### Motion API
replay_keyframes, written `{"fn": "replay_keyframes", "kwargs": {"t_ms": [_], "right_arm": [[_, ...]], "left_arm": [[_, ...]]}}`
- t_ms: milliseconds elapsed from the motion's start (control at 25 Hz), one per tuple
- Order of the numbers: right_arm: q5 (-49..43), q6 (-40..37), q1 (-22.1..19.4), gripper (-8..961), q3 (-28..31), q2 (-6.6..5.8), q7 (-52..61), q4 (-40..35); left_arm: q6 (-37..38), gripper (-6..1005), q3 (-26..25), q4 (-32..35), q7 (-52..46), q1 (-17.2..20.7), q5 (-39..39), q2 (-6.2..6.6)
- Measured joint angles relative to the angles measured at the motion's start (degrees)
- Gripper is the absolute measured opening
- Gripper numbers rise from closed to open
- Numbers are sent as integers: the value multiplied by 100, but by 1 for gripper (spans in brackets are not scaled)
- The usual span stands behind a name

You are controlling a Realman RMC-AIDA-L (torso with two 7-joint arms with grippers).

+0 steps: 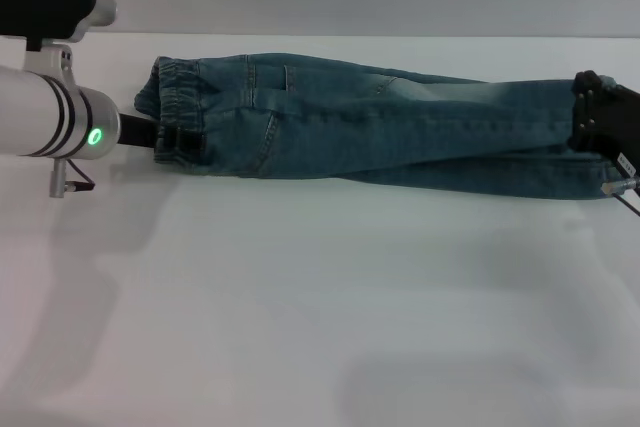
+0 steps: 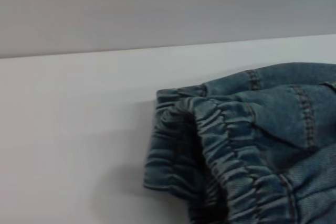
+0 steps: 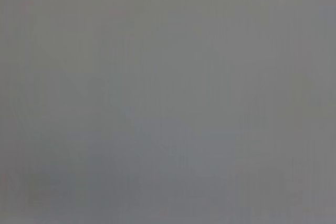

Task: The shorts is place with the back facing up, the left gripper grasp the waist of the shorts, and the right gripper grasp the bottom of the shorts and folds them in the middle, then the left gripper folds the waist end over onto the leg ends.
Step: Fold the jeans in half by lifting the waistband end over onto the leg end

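Note:
The blue denim shorts (image 1: 380, 122) lie across the far part of the white table (image 1: 320, 297), folded lengthwise so one leg rests on the other. The gathered waist (image 1: 175, 97) points left and the leg ends (image 1: 560, 132) point right. My left gripper (image 1: 165, 139) is at the near edge of the waist and shut on the elastic band, which the left wrist view shows as bunched denim (image 2: 226, 150). My right gripper (image 1: 598, 119) sits at the far right, shut on the upper leg's hem. The right wrist view is plain grey.
The table's far edge (image 1: 400, 35) runs just behind the shorts, against a grey wall. Bare white tabletop stretches in front of the shorts toward me.

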Motion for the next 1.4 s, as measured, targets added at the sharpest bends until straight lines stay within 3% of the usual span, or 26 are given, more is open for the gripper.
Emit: {"fn": "replay_keyframes", "kwargs": {"t_ms": [440, 920, 1360, 1400], "right_arm": [[0, -16, 55, -1, 1, 0, 10, -1], [-1, -21, 17, -1, -29, 7, 20, 52], [0, -21, -102, -1, -84, 1, 22, 238], [0, -21, -102, -1, -84, 0, 23, 239]], "left_arm": [[132, 855, -169, 509, 445, -262, -437, 0], [364, 846, -159, 535, 492, -243, -529, -14], [659, 637, -98, 447, 633, -82, -748, -18], [650, 531, -95, 445, 633, -79, -755, -18]]}}
